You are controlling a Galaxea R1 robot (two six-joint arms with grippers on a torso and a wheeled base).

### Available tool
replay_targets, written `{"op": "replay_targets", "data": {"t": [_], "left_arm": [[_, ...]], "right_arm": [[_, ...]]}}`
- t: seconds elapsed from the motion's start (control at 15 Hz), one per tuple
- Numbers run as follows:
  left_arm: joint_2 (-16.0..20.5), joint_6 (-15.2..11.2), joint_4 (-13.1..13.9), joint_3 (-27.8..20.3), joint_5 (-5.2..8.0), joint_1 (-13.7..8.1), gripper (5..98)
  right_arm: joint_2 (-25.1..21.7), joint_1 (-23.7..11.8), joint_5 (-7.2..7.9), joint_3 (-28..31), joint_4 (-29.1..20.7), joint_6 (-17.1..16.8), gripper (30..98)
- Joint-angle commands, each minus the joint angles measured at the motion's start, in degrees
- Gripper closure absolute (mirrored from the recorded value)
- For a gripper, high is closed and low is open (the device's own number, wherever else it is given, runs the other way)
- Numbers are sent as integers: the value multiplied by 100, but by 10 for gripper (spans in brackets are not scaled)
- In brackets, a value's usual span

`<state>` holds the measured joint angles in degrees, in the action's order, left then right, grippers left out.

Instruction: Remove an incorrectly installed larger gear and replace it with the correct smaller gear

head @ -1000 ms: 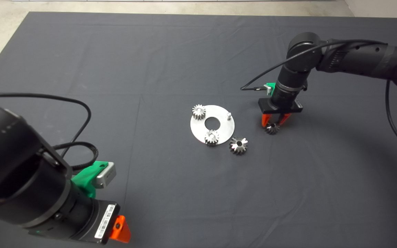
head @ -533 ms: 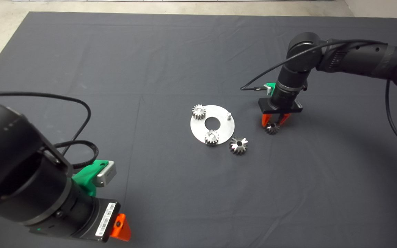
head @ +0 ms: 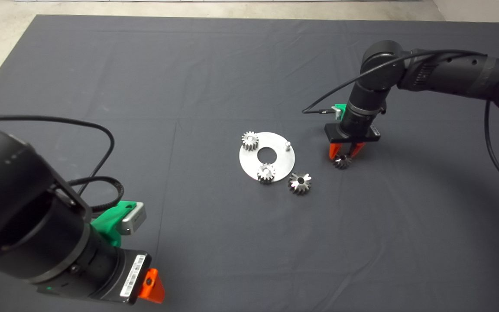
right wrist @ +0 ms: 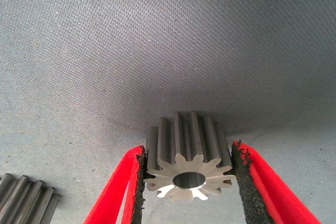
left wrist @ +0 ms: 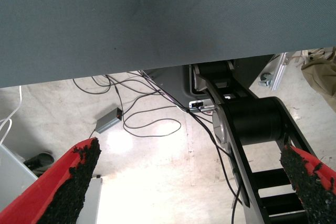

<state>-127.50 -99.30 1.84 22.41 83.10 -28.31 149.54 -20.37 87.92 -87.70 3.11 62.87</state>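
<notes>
Even, soft light from above covers the dark mat [head: 215, 78], with only faint shadows under the right arm [head: 448, 73]. The round metal plate [head: 275, 167] glares pale. In the right wrist view a soft shadow pools behind the smaller gear [right wrist: 188, 156], whose weave-textured surroundings stay sharp. The floor [left wrist: 147, 161] in the left wrist view is washed out bright.

From above, my right gripper [head: 343, 154] covers the upper part of the smaller gear [head: 342, 162], so contact there is too small to tell. In my right wrist view the lower edge cuts my fingers [right wrist: 119, 192] short, and the larger gear [right wrist: 25, 201] shows only as a toothed corner. My left gripper [head: 150, 287] sits just inside the frame's bottom, one finger hidden.
</notes>
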Motion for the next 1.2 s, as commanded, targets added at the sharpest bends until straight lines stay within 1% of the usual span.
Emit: {"op": "replay_targets", "data": {"t": [0.0, 0.2, 0.33, 0.53, 0.73, 0.93, 1.13], "left_arm": [[-8, 25, -17, 25, 39, -59, 153], [1, 25, -17, 52, 39, -60, 153], [-8, 25, -17, 52, 39, -61, 153], [-8, 25, -17, 69, 39, -30, 153], [-25, 30, -26, 109, 39, 70, 153], [-20, 104, -26, 166, 39, 106, 153], [-17, 104, -35, 184, 48, 114, 153]], "right_arm": [[28, -204, 708, 26, -205, 6, 897], [37, -204, 708, 44, -205, 6, 903], [37, -204, 708, 53, -205, 6, 925], [11, -213, 708, 39, -205, 6, 926], [15, -490, 708, 44, -223, 6, 926], [42, -794, 708, 132, -443, 6, 927], [55, -1111, 708, 286, -469, 11, 928]]}}
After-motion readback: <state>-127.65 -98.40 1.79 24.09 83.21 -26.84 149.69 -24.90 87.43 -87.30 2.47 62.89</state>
